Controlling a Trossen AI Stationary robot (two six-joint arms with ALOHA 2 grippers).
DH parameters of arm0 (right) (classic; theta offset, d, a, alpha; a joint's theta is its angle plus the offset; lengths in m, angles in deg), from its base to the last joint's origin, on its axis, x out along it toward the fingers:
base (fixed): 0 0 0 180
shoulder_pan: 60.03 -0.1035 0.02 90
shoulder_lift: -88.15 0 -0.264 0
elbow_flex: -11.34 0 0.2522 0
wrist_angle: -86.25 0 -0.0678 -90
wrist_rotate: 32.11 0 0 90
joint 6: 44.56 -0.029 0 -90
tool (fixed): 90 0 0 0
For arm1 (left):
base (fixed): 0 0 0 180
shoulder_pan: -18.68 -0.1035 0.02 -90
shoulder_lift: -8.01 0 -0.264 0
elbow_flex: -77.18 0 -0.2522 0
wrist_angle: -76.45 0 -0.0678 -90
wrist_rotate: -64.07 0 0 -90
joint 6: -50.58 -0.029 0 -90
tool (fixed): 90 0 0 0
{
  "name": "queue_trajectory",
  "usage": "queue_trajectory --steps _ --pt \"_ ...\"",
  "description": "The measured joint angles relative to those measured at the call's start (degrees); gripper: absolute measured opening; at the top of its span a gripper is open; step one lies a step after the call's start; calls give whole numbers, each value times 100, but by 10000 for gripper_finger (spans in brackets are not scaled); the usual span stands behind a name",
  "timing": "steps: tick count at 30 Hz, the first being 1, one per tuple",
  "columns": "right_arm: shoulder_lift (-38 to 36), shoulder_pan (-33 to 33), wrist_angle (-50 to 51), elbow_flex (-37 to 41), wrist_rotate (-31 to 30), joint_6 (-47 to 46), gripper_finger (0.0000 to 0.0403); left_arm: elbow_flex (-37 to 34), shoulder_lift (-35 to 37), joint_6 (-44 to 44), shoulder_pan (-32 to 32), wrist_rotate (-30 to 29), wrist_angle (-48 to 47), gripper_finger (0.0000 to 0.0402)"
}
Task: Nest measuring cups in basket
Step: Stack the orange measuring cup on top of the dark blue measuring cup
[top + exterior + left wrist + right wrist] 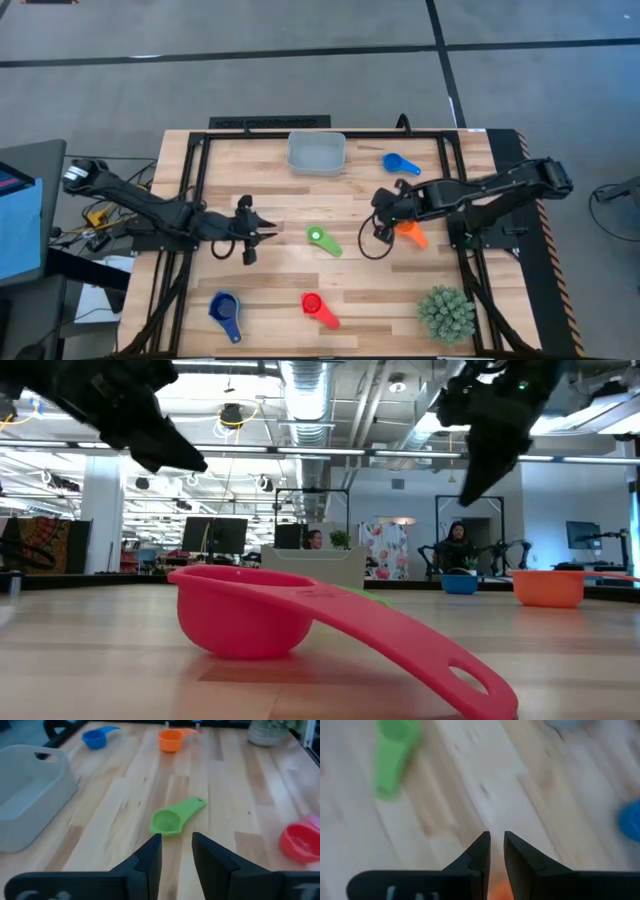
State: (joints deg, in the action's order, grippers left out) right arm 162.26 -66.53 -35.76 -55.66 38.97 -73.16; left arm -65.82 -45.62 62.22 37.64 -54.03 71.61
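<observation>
Right gripper [381, 203] above the orange cup [410, 233], fingers narrowly parted and empty, left gripper [262, 234] likewise, facing the green cup [322, 239].

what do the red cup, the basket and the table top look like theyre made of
Red cup: probably plastic, one smooth moulded piece with a soft sheen. Basket: likely plastic too, matte pale grey with rounded corners. Table top: wood, light planks with visible grain and seams.
</observation>
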Motion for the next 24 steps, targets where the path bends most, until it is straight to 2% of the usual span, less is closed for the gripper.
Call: queue_trajectory --steps 3,5,11,17,24 --pt "-1 48 800 -79 -13 -152 84 -182 61 -64 0 -263 253 98" --pt "1 89 1191 -41 198 -317 94 -194 34 -68 0 -384 219 98" --pt "6 114 1906 121 573 -678 159 -196 -188 -376 -21 -437 199 98" --pt "21 335 1862 174 386 -691 211 -196 -411 -313 -48 -735 196 98" --pt "1 962 1324 974 690 -606 204 -194 -460 260 -19 -771 -198 98"
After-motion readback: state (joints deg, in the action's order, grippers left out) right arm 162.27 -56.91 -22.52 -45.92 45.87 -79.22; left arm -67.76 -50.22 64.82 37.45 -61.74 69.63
